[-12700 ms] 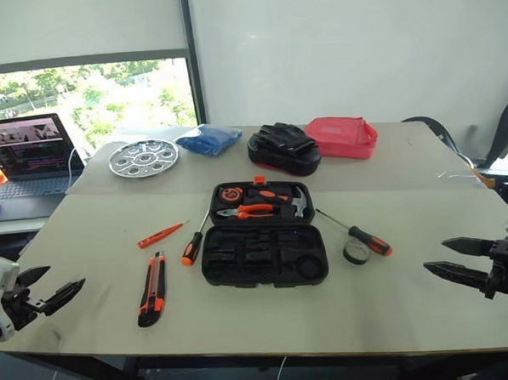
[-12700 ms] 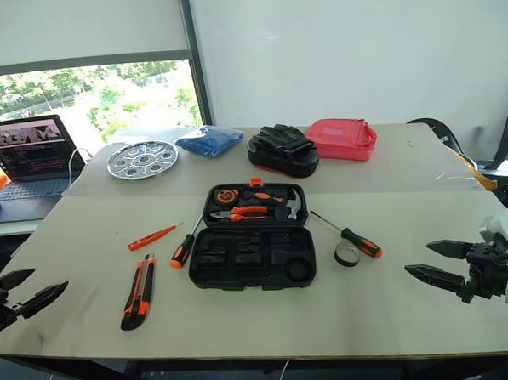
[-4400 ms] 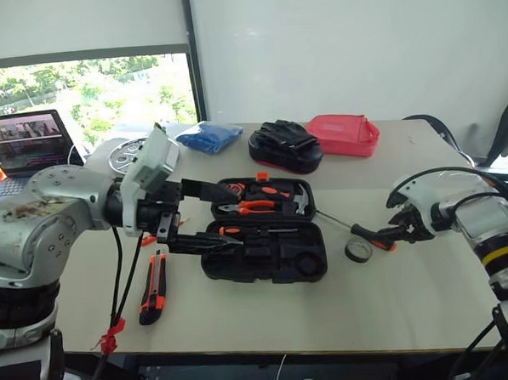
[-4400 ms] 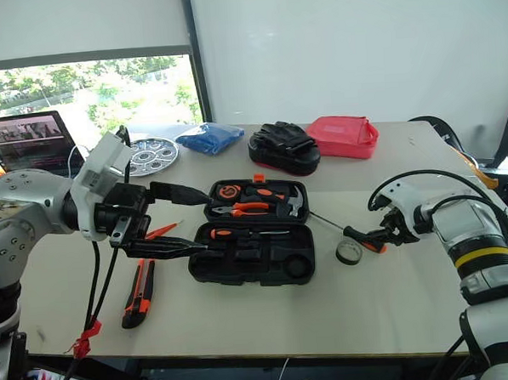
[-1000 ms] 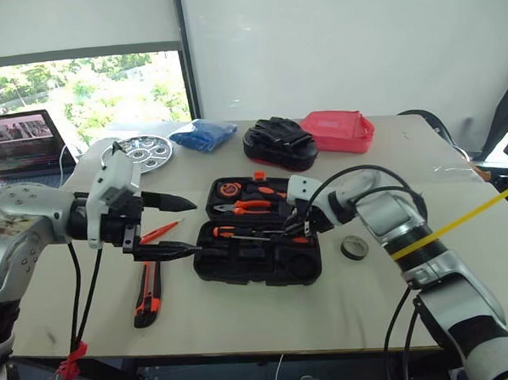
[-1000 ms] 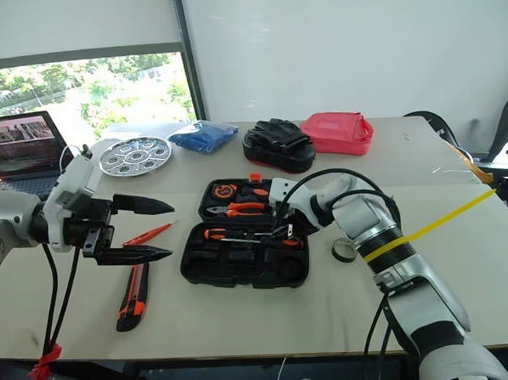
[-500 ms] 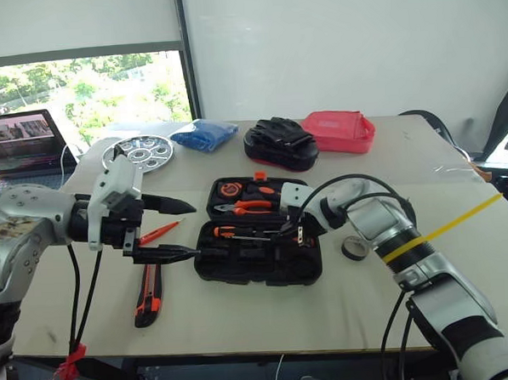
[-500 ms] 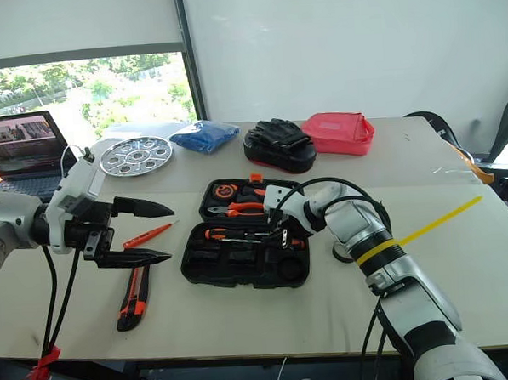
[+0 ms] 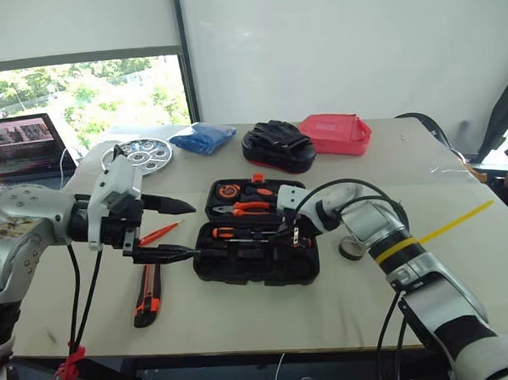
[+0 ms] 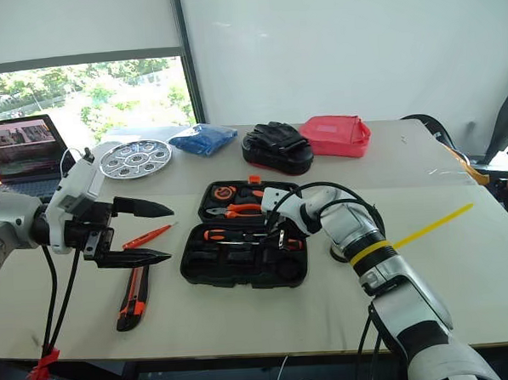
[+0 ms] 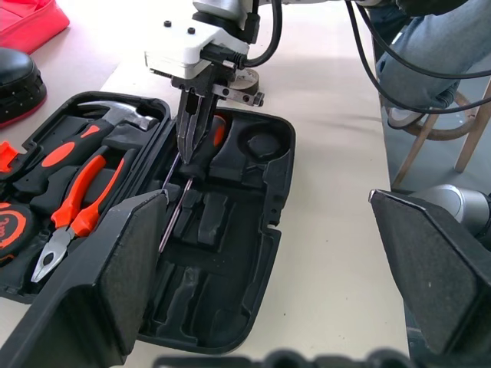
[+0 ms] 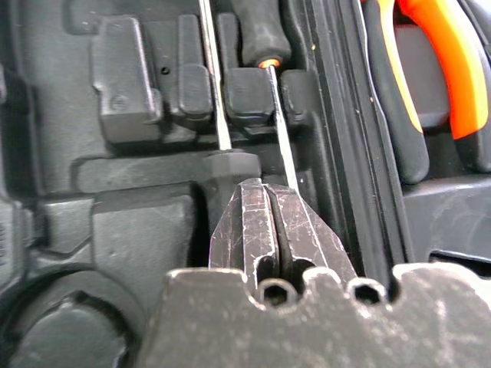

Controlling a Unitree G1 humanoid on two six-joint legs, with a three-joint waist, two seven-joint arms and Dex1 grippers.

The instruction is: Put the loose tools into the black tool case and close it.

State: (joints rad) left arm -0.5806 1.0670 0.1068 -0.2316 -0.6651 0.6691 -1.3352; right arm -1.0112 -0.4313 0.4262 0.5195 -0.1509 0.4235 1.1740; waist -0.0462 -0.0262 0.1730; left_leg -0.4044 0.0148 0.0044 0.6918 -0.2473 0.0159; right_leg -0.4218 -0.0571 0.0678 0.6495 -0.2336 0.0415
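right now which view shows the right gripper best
The left wrist view: the right gripper shows whole from the front, fingers shut, tip down on a screwdriver in the case. The right wrist view shows just its shut fingers close up. The eye views show it small, over the case.

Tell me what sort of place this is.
Probably an office or lab workroom: a long table beside a big window, an open laptop on a side desk, and a black tool case laid out.

My right gripper (image 10: 281,234) sat closed over the open black tool case (image 10: 245,257); my left gripper (image 10: 147,233) hung spread beside it.
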